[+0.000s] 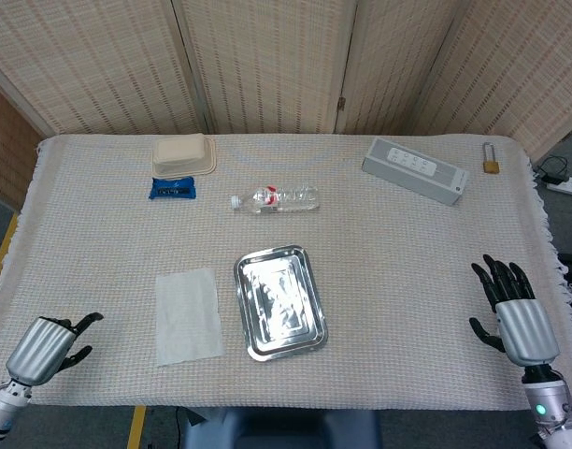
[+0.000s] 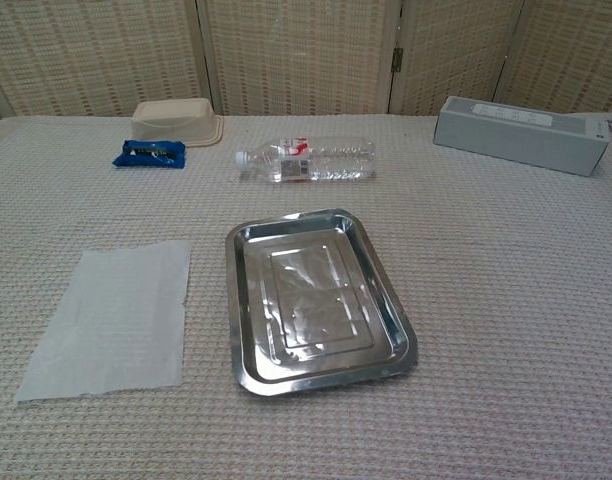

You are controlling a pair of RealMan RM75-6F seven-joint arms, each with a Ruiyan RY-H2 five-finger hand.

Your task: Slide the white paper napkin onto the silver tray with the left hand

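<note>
White paper napkin (image 1: 187, 316) lies flat on the cloth-covered surface (image 1: 379, 262), just beside the silver tray (image 1: 279, 302) at its 9 o'clock, a narrow strip of cloth between them. In the chest view the napkin (image 2: 112, 318) and tray (image 2: 314, 300) sit side by side the same way, not touching. Left robot hand (image 1: 50, 343) is low at the surface's 7 o'clock corner, well apart from the napkin, its fingers curled in with nothing in them. Right robot hand (image 1: 514, 308) stands at the 4 o'clock edge, fingers spread apart and empty. At the tray's 12 o'clock a clear plastic water bottle (image 1: 274, 199) lies on its side. Toward 11 o'clock sit a blue snack packet (image 1: 172, 188) and, just behind it, a beige lidded food container (image 1: 183, 154). At 1 o'clock a grey oblong box (image 1: 415, 170) rests, with a small brass padlock (image 1: 491, 161) near it at the far corner
</note>
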